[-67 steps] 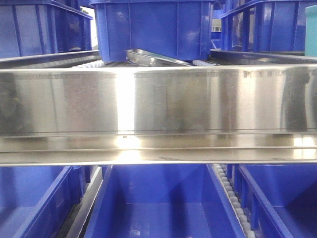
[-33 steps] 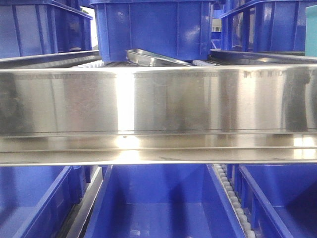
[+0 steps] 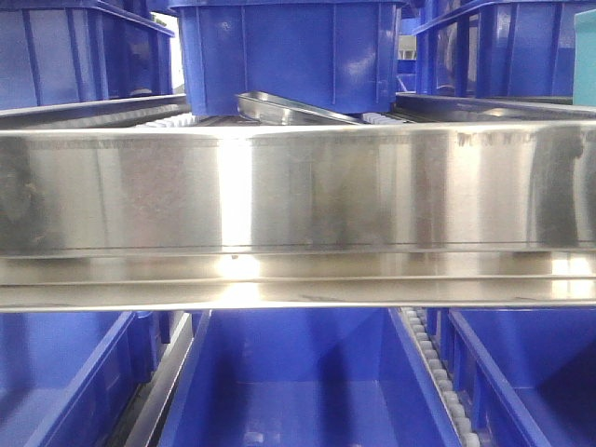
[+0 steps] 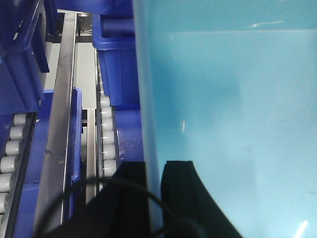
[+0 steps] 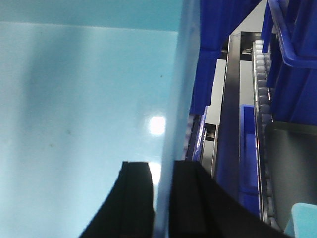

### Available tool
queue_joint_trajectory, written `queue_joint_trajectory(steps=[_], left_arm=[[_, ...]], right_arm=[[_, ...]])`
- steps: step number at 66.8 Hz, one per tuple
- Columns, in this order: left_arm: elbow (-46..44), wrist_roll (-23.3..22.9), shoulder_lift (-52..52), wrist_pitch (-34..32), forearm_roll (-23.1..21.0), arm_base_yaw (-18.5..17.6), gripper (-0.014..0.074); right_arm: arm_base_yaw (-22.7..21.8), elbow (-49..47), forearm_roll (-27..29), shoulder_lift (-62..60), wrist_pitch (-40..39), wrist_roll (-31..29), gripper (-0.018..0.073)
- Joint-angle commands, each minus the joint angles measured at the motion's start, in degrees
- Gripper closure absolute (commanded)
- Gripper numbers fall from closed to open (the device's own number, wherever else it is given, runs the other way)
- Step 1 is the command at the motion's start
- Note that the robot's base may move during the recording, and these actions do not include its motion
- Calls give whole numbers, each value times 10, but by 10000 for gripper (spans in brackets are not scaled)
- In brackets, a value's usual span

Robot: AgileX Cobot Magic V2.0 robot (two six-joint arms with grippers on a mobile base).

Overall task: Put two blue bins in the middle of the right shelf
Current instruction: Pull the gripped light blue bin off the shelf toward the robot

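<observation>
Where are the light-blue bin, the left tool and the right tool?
light-blue bin (image 4: 233, 124): left wrist view, on its smooth inside face.
left tool (image 4: 155, 168): left wrist view, midway between fingertips, astride the bin wall.
right tool (image 5: 162, 167): right wrist view, midway between fingertips, astride the bin wall.

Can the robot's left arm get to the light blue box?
Yes, it looks that way; it seems to have hold of it. The left gripper has one finger on each side of the wall of the pale blue bin, closed on it, with nothing else in between.
</observation>
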Motion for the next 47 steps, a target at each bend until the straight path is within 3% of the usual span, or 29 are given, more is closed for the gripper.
queue_joint_trajectory(steps=[1, 47], left_arm=[[-6, 1, -8, -19, -17, -4, 707], [-6, 1, -8, -19, -17, -4, 707]], right_arm=[[1, -8, 17, -12, -48, -12, 712], [1, -8, 17, -12, -48, -12, 712]])
